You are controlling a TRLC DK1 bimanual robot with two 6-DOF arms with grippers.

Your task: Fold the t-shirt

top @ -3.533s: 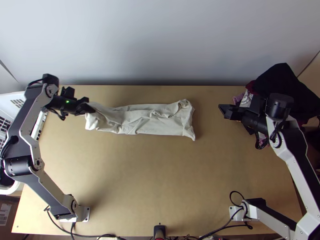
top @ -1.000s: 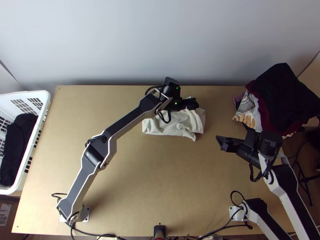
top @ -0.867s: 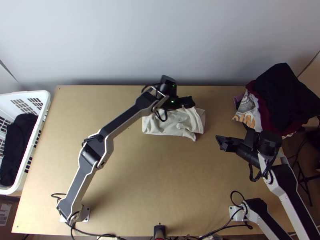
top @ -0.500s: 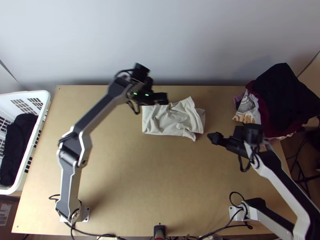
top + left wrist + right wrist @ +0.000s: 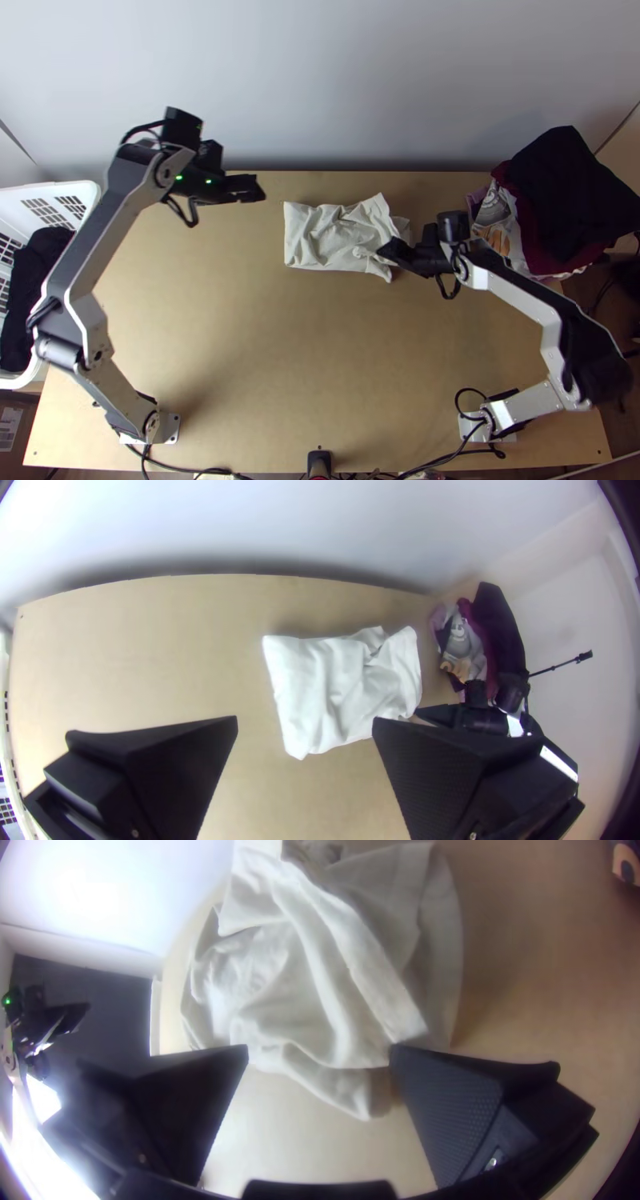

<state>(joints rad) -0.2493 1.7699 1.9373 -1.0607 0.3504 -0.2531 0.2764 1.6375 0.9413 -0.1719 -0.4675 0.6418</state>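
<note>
Item inspected: one pale t-shirt [image 5: 324,240], lying on the far half of the counter [image 5: 264,360] as a compact, roughly rectangular bundle, folded but rumpled. Judged by its creases, it is light, soft and limp; it should pinch readily, offer no stiffness, and skid or bunch if pushed. Fragility is not a concern, though a shallow pinch may lift the top layer alone. The left end effector [image 5: 305,727] stands wide with nothing in it, well apart from the t-shirt. The right end effector [image 5: 320,1048] is also wide, at the t-shirt's side nearest the clothes pile [image 5: 564,196]; whether it touches fabric I cannot tell. Recommended holds are that side's layered edge, taken deep enough to catch every layer, or the loose corner [image 5: 360,1100] poking out on the near side, which wants tucking in. A raised fold [image 5: 363,983] runs toward the same side and may snag a fingertip. As to clearances, the counter's far edge and the wall [image 5: 320,80] stand close behind the t-shirt, limiting any sweep that way. The pile restricts travel on the right arm's side. The better room, in my judgement, lies toward the basket [image 5: 74,189] and the arms' bases.
</note>
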